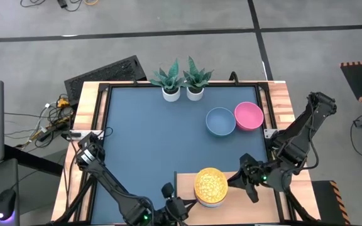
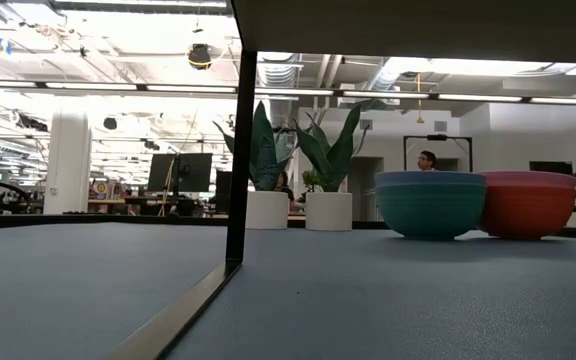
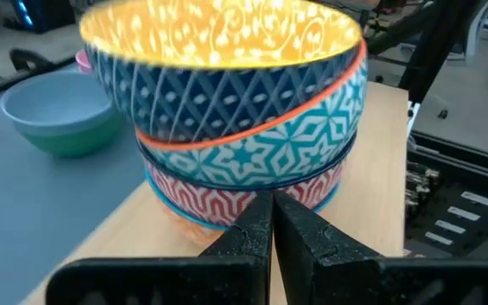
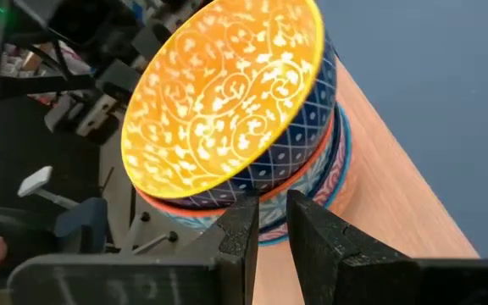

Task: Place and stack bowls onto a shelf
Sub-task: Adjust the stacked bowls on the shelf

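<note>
Four patterned bowls (image 4: pixel 252 169): stacked on shelf (image 1: pixel 231 201), yellow-lined topmost tilted.
Right gripper (image 4: pixel 265 222): jaws narrow, on a bowl's rim at side of stack.
Left gripper (image 3: pixel 271 222): closed, empty, just short of stack.

Glossy glazed patterned bowls (image 3: pixel 244 127) on pale matt wood-grain shelf (image 3: pixel 379 203); worktop (image 1: pixel 156 132) matt blue, smooth

Both arms reach in low toward the yellow bowl (image 1: pixel 210 185). The left gripper (image 1: pixel 180 210) sits just beside it on the near left, its jaws pressed fully together. The right gripper (image 1: pixel 242 182) sits just beside it on the right, arm folded back, jaws slightly parted on a bowl's rim.
</note>
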`<move>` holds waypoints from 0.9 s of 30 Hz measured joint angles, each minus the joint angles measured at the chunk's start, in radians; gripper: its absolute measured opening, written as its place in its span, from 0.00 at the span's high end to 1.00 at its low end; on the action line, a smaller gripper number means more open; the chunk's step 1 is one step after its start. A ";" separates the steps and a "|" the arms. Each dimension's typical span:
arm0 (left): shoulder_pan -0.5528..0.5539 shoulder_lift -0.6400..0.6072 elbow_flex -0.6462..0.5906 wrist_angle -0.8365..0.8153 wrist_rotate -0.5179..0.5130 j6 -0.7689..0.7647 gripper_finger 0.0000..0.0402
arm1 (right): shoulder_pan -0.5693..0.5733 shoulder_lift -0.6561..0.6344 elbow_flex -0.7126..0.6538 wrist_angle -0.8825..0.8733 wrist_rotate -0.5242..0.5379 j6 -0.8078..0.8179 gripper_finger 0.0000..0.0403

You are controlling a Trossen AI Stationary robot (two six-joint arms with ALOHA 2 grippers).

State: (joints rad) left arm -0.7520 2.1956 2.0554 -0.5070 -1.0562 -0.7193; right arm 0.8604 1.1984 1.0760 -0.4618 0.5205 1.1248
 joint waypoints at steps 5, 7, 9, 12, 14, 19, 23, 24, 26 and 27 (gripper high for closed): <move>0.000 -0.001 0.012 -0.026 -0.050 0.003 1.00 | 0.000 0.000 0.000 -0.005 0.000 0.000 0.78; 0.000 -0.001 0.012 -0.026 -0.052 0.000 1.00 | 0.000 0.000 0.000 -0.005 0.000 0.000 0.78; 0.000 -0.001 0.012 -0.026 -0.049 0.000 1.00 | 0.000 0.000 0.000 -0.006 0.000 0.000 0.78; 0.003 -0.001 0.012 -0.026 -0.047 0.000 1.00 | 0.000 0.000 0.000 -0.005 0.000 0.000 0.78; 0.004 -0.002 0.009 -0.023 -0.042 -0.002 1.00 | 0.000 0.000 0.000 -0.006 -0.001 0.000 0.78; 0.006 -0.003 0.004 -0.025 -0.024 -0.027 1.00 | 0.019 0.000 0.000 -0.012 0.002 -0.001 0.78; 0.006 -0.003 0.003 -0.026 -0.025 -0.006 1.00 | 0.066 -0.004 0.013 -0.011 0.100 -0.036 0.78; 0.006 -0.003 0.003 -0.026 -0.024 -0.006 1.00 | 0.081 -0.005 0.026 -0.005 0.119 -0.063 0.78; 0.006 -0.003 0.003 -0.026 -0.024 -0.007 1.00 | 0.107 -0.006 0.046 0.022 0.145 -0.124 0.78; 0.006 -0.003 0.003 -0.025 -0.024 -0.008 1.00 | 0.116 -0.005 0.050 0.049 0.147 -0.159 0.78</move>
State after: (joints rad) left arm -0.7456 2.1929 2.0583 -0.5324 -1.0805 -0.7278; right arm 0.9765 1.1932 1.1260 -0.4123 0.6676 0.9653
